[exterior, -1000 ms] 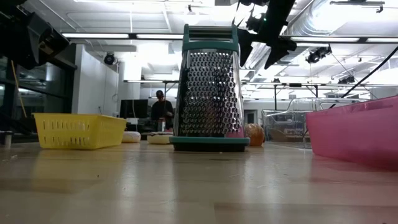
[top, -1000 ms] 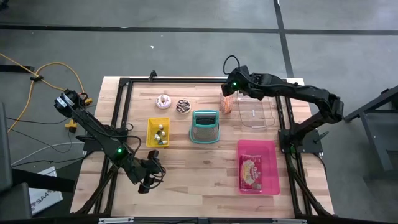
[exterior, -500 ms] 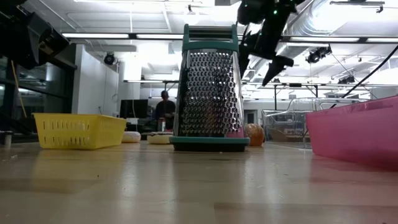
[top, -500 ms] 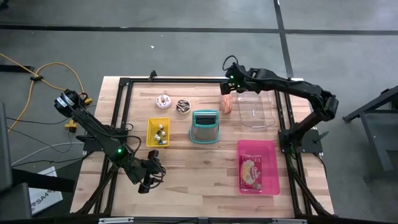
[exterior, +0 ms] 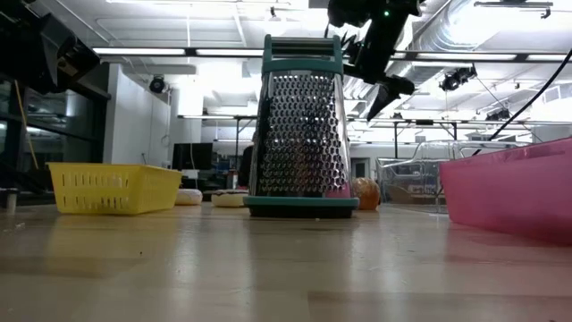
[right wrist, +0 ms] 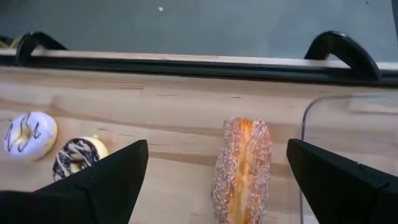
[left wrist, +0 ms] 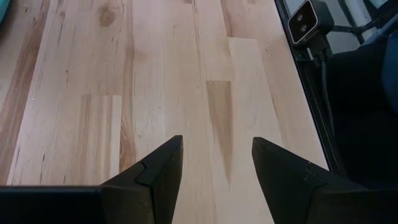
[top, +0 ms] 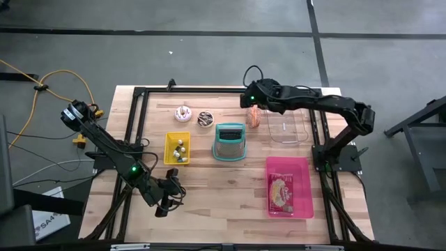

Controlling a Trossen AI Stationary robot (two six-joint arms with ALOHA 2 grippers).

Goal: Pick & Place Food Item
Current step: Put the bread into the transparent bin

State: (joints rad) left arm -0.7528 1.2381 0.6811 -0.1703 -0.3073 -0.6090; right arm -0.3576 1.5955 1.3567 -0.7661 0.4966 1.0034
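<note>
- Sugar-coated pastry (right wrist: 242, 171), long and split along its top, is seen lying flat on the wooden surface (top: 209, 188) near the far edge, just beside the clear plastic container (top: 284, 127).
- It is judged light and soft, easily crushed, with a crumbly sugared crust that may shed; a gentle hold across its narrow middle is thought best.
- Right pincer (top: 252, 97) is held above the pastry with its jaws spread wide and nothing between them; the pastry is framed between the two fingers in the right wrist view.
- Left pincer (left wrist: 214, 165) is parked over bare wood at the near left of the surface, jaws released and nothing held.
- Elsewhere on the surface are set a white-iced doughnut (right wrist: 28, 132), a chocolate-striped doughnut (right wrist: 78, 157), a yellow basket (top: 177, 148) with small items, a teal box grater (top: 230, 141) and a pink bin (top: 288, 186) with a packet inside.
- Surface is made of pale wooden planks inside a black frame.
- Beyond it, grey floor, a yellow cable (top: 52, 84) and, in the low view, ceiling lights and ducting are seen.
</note>
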